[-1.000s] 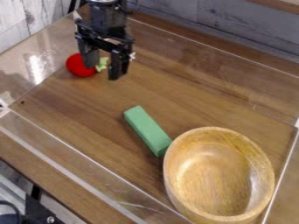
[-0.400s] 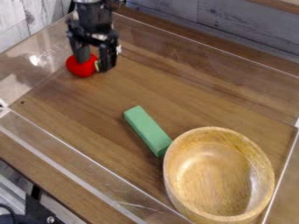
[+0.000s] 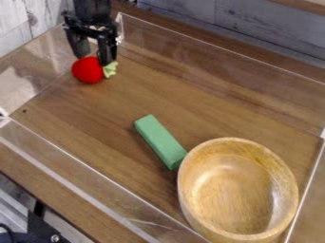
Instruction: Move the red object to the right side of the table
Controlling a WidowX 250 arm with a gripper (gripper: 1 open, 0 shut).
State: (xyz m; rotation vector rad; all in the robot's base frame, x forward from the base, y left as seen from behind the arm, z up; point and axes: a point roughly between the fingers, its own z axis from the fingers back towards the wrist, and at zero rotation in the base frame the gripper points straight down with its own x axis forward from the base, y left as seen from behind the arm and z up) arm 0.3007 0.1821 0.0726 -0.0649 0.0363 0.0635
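Observation:
The red object (image 3: 86,70) is a small round red toy fruit with a pale green stub on its right, lying at the far left of the dark wood table (image 3: 216,95). My black gripper (image 3: 93,49) hangs just above and behind it, pointing down, its two fingers spread open with nothing between them. The finger tips reach down to the top of the fruit; I cannot tell whether they touch it.
A green rectangular block (image 3: 160,140) lies near the middle front. A large wooden bowl (image 3: 238,196) fills the front right corner. Low clear plastic walls (image 3: 76,180) border the tabletop on all sides.
The gripper has moved left and toward the back, from beside the fruit's right to above and behind it. Its fingers stayed open. The fruit has not moved.

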